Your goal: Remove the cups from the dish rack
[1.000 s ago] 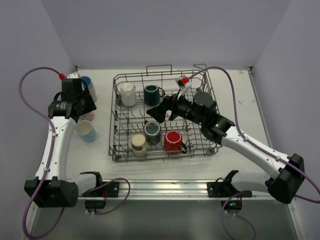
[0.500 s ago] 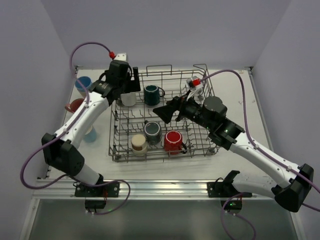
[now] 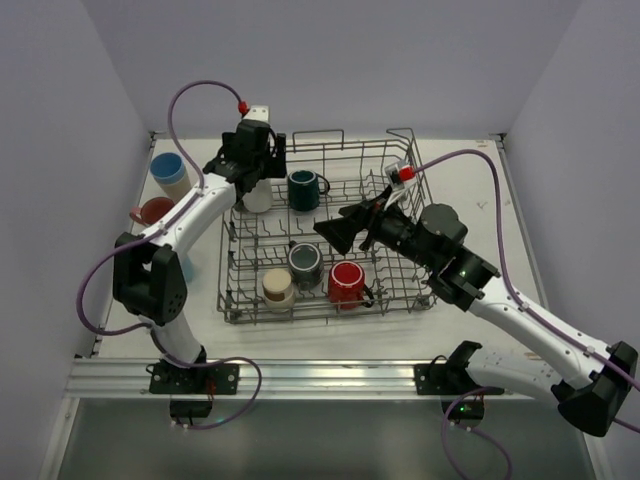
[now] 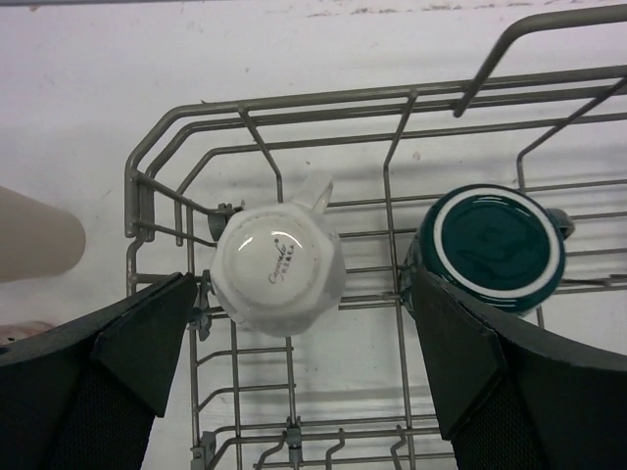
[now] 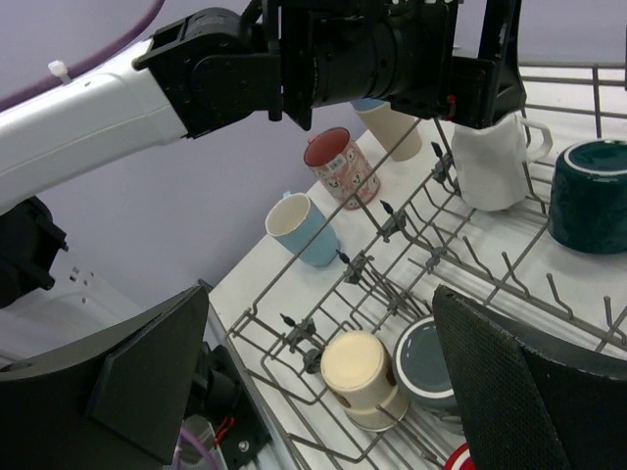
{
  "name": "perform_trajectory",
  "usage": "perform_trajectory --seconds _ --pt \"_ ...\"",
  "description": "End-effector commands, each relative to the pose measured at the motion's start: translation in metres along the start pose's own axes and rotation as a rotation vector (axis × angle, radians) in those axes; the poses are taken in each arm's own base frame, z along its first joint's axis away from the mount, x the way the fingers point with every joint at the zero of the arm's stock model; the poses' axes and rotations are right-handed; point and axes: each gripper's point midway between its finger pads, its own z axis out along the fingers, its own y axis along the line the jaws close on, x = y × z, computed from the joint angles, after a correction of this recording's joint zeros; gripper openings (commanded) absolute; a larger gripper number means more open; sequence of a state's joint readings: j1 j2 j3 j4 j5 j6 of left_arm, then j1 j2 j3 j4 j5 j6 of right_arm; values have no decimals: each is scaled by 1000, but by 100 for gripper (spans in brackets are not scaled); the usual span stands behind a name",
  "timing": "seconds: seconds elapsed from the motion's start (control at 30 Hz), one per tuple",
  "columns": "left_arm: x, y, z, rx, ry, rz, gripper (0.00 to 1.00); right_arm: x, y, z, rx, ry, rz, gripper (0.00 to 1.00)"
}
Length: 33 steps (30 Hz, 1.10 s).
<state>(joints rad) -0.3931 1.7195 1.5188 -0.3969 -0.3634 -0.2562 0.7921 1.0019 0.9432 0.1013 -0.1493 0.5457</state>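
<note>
The grey wire dish rack (image 3: pixel 232 235) holds several upside-down cups: a white mug (image 3: pixel 257 193), a teal mug (image 3: pixel 303 189), a dark grey cup (image 3: pixel 305 264), a red cup (image 3: pixel 346 281) and a cream cup (image 3: pixel 277 287). My left gripper (image 3: pixel 258 170) hangs open above the rack's back-left corner. In its wrist view the white mug (image 4: pixel 277 264) lies between the spread fingers and the teal mug (image 4: pixel 495 245) by the right finger. My right gripper (image 3: pixel 345 225) hovers open over the rack's middle, above the cream cup (image 5: pixel 362 377) and grey cup (image 5: pixel 428 364), holding nothing.
On the table left of the rack stand a blue-rimmed beige cup (image 3: pixel 168 172), a pinkish-red cup (image 3: pixel 155 211) and a light blue cup (image 5: pixel 302 230), half hidden behind the left arm from above. Walls close in at the left and back. Upright tines fill the rack.
The left arm swung from the cups on the left of the table over to the rack's back-left corner, and its gripper opened wide. The right arm drifted slightly right.
</note>
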Motion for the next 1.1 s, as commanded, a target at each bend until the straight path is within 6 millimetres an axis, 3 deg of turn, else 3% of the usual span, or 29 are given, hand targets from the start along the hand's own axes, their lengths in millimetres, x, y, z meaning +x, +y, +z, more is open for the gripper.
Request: perform_trajectory --seconds 0.0,0.43,0.7,0.87,1.0,1.07 --pt "-12 10 18 -23 -35 2 100 -2 2 3 -14 -26 5 99" --pt "29 9 59 -7 78 28 100 4 -4 11 -2 -6 1 99" --pt "42 17 63 -26 90 1 99 10 -4 14 -7 11 11 99" --pt "44 19 63 -28 78 1 88 12 -6 16 -3 16 15 99" --pt "57 22 70 -20 112 -12 93 10 -6 15 0 12 13 99" --pt "60 22 71 -21 118 -14 90 9 -4 15 -3 10 12 99"
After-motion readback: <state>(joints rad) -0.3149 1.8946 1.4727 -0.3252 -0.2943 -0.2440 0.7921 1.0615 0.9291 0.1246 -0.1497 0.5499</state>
